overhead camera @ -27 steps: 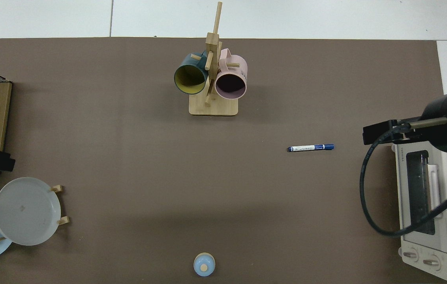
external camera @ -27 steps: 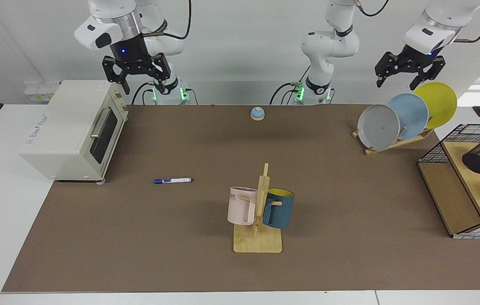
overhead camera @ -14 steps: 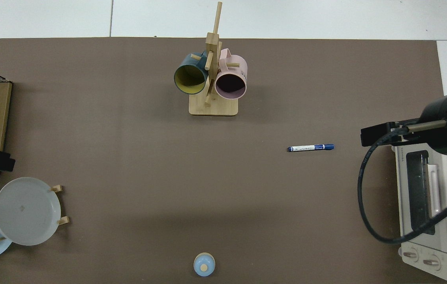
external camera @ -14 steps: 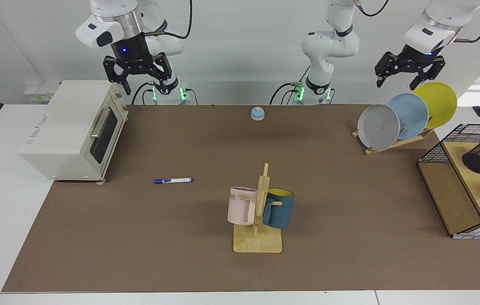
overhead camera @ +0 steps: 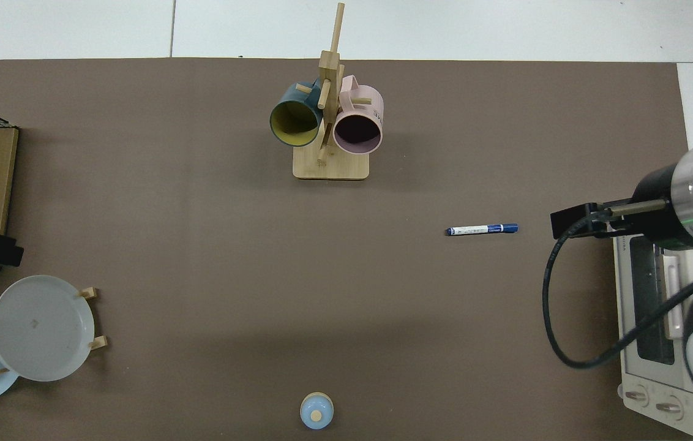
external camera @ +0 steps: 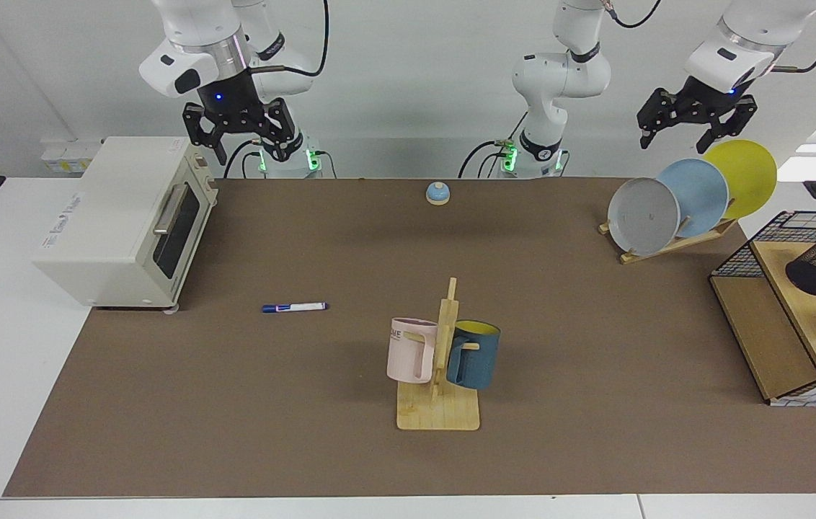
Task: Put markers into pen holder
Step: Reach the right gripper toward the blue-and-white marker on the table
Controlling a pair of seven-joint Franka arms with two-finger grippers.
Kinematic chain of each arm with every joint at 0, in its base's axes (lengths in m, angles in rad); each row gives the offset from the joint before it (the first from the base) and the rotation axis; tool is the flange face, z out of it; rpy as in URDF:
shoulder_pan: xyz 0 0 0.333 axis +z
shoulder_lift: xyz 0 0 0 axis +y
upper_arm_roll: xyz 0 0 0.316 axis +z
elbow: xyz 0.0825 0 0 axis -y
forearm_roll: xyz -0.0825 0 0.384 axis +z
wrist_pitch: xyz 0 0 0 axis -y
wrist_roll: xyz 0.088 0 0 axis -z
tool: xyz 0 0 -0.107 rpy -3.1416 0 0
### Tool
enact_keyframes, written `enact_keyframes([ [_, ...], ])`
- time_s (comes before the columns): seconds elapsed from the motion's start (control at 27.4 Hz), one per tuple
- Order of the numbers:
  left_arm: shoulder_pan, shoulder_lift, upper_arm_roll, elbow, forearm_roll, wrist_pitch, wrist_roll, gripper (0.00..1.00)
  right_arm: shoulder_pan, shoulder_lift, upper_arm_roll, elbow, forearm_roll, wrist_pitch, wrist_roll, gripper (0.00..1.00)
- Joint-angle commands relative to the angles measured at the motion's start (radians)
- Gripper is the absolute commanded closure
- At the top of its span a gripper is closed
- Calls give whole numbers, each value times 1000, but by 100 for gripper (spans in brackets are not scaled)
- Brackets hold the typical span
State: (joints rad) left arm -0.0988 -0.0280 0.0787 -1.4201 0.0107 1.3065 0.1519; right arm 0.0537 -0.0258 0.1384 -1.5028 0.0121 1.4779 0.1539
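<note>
Right claw (external camera: 238, 130), open at upper left, should shift sideways, then drop over the marker (external camera: 294, 307) lying flat on the table (external camera: 307, 432).

Place: a robotics lab set up as a mock kitchen.
Lab signs: two white arms mounted at the far edge of the table (external camera: 595, 447), bare white walls, trailing cables.
Kitchen props: toaster oven (external camera: 123, 220), mug rack (external camera: 440, 367), plate rack (external camera: 689, 198).
</note>
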Motion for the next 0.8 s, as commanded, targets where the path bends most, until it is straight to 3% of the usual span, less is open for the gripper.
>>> enact_keyframes([
  [0.0, 7, -24, -7, -26, -3, -1, -8, 0, -20, -31, 4, -111, -4, 107, 74, 0],
  [0.15, 4, -24, -11, -25, -3, -1, -5, 0, -23, -11, 4, -165, -6, 183, 200, 0],
  [0.4, 7, -24, -7, -26, -3, -1, -8, 0, -23, 64, 7, -195, 12, 246, 490, 0],
  [0.55, 5, -24, -7, -26, -3, -1, -8, 0, -18, 64, 7, -263, 15, 259, 584, 0],
  [0.77, 5, -24, -7, -26, -3, -1, -8, 0, -25, 56, 7, -373, 65, 432, 858, 0],
])
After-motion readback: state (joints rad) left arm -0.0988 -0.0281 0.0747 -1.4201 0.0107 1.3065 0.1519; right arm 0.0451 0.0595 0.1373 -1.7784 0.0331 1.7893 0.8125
